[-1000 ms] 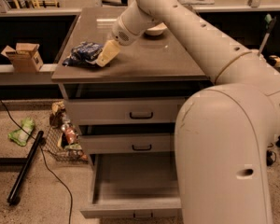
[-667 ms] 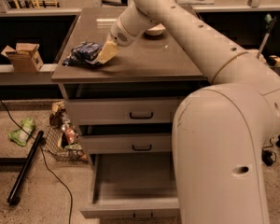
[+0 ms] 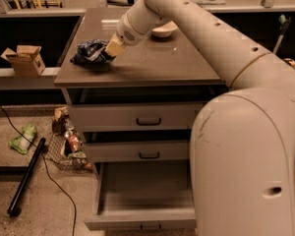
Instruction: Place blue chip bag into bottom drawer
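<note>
The blue chip bag (image 3: pixel 90 52) is a crumpled dark-blue foil bag lying on the left part of the grey-brown cabinet top (image 3: pixel 157 63). My gripper (image 3: pixel 113 48) is at the bag's right edge, its pale fingers touching the bag just above the cabinet top. The bottom drawer (image 3: pixel 142 194) is pulled out below, with its plain grey inside showing. My large white arm covers the right side of the cabinet.
A white bowl (image 3: pixel 163 31) sits at the back of the cabinet top. The two upper drawers (image 3: pixel 148 121) are closed. On the floor at left are a wire basket of snacks (image 3: pixel 69 149), a green packet (image 3: pixel 22 137) and a black pole (image 3: pixel 25 177), with a cardboard box (image 3: pixel 24 59) on the ledge behind.
My gripper has edged slightly closer to the bag's right side. The bag and the drawer have not moved.
</note>
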Motion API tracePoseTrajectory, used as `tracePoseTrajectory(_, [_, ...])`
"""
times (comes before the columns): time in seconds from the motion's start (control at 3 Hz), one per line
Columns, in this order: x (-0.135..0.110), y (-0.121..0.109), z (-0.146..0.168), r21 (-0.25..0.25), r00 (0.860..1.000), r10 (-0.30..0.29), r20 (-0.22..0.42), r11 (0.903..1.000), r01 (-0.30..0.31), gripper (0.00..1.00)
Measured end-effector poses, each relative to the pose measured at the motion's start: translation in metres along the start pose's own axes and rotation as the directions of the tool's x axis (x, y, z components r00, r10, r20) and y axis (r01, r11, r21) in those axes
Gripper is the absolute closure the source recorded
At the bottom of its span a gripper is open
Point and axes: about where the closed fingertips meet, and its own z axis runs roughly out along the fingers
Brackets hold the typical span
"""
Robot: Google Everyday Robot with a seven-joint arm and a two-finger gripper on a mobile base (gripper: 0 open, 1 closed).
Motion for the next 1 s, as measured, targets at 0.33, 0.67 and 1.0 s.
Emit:
tracePoseTrajectory(0.33, [-0.015,0.017,-0.046,0.037,0.997,-0.053,0.056,0.998,0.051,1.0])
tracePoseTrajectory(0.67, [-0.01,0.04,-0.118,0.082,0.99,-0.094,0.105,0.993,0.086,1.0])
tracePoseTrajectory(1.0, [-0.01,0.041,-0.117,0.08,0.99,-0.095,0.105,0.993,0.086,1.0])
